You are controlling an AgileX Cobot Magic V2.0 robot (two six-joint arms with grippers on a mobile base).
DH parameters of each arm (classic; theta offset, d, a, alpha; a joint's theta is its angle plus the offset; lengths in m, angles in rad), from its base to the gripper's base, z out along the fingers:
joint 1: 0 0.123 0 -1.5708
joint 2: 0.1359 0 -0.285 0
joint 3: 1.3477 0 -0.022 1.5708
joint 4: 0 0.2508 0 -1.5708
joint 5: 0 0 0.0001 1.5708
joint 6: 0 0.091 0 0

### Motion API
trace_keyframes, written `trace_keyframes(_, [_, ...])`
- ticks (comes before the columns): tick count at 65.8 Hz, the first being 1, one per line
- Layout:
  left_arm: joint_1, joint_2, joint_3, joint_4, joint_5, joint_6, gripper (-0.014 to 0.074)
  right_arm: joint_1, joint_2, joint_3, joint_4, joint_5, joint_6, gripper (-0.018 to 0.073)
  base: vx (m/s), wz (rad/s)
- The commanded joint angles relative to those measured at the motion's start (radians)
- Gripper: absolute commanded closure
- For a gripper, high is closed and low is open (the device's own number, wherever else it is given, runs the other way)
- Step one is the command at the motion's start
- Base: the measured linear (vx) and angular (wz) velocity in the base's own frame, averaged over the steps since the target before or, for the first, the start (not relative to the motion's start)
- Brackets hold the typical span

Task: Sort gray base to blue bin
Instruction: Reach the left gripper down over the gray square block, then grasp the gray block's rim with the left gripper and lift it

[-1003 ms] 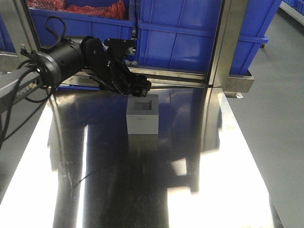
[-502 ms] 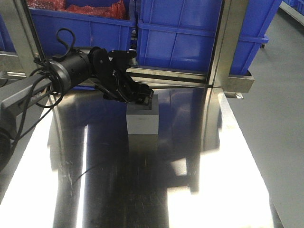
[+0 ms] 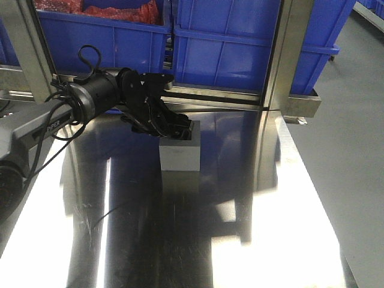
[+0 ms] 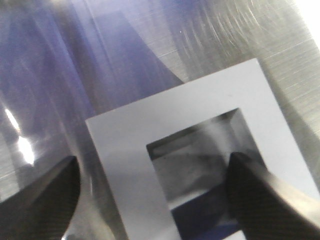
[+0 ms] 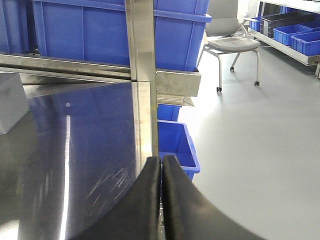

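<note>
The gray base (image 3: 180, 156) stands on the shiny steel table, its square recess facing up. My left gripper (image 3: 174, 131) hangs open right over its top. In the left wrist view the gray base (image 4: 125, 145) fills the middle. One finger (image 4: 45, 200) is outside the block's wall, and the other finger (image 4: 270, 200) reaches into the recess. The left gripper (image 4: 154, 165) straddles that wall with gaps on both sides. A blue bin (image 3: 240, 54) stands on the rack behind. My right gripper (image 5: 161, 162) is shut on nothing near the table's right edge, with the gray base (image 5: 10, 105) far to its left.
A twin blue crate (image 3: 102, 30) holding red material sits at the back left. Steel uprights (image 3: 282, 60) and a rail run along the table's far edge. A small blue bin (image 5: 177, 145) and a chair (image 5: 230, 45) stand on the floor to the right.
My left gripper has moved down over the gray base's top, one finger dropping into the recess. The base has stayed put.
</note>
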Motion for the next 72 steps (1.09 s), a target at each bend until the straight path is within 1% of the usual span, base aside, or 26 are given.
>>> trace_keyframes(1, [-0.005,-0.057,-0.032,-0.006,-0.003,0.0,0.0104,-0.003,0.018,0.002,-0.008,-0.072,-0.011,0.0564,0.0,0.0])
trace_keyframes(4, [-0.005,-0.057,-0.032,-0.003,0.003,0.0,0.0183,-0.003,0.018,0.002,-0.008,-0.072,-0.011,0.0564,0.0,0.0])
trace_keyframes(8, [-0.005,-0.057,-0.032,0.003,0.01,0.0,0.026,-0.003,0.018,0.002,-0.008,-0.072,-0.011,0.0564,0.0,0.0])
trace_keyframes(9, [-0.005,-0.057,-0.032,0.003,0.012,0.0,0.0293,-0.003,0.018,0.002,-0.008,-0.072,-0.011,0.0564,0.0,0.0])
trace_keyframes(15, [-0.005,-0.057,-0.032,0.022,0.012,0.0,0.0426,-0.003,0.018,0.002,-0.008,-0.072,-0.011,0.0564,0.0,0.0])
trace_keyframes(21, [-0.005,-0.057,-0.032,0.028,0.013,0.0,0.0547,-0.003,0.018,0.002,-0.008,-0.072,-0.011,0.0564,0.0,0.0])
trace_keyframes(25, [-0.005,-0.057,-0.032,0.028,0.016,0.0,0.0607,-0.003,0.018,0.002,-0.008,-0.072,-0.011,0.0564,0.0,0.0])
trace_keyframes(38, [-0.005,-0.065,-0.033,0.028,0.033,0.0,0.0604,-0.003,0.018,0.002,-0.008,-0.072,-0.011,0.0564,0.0,0.0])
trace_keyframes(43, [-0.005,-0.084,-0.033,0.028,0.02,0.0,0.0603,-0.003,0.018,0.002,-0.008,-0.072,-0.011,0.0564,0.0,0.0])
trace_keyframes(45, [-0.005,-0.1,-0.032,0.028,0.01,0.011,0.0603,-0.003,0.018,0.002,-0.008,-0.072,-0.011,0.0564,0.0,0.0])
trace_keyframes(64, [-0.02,-0.28,-0.032,0.029,-0.08,0.024,0.0603,-0.003,0.018,0.002,-0.008,-0.072,-0.011,0.0564,0.0,0.0])
trace_keyframes(72, [-0.025,-0.357,-0.032,0.029,-0.096,0.052,0.0603,-0.003,0.018,0.002,-0.008,-0.072,-0.011,0.0564,0.0,0.0])
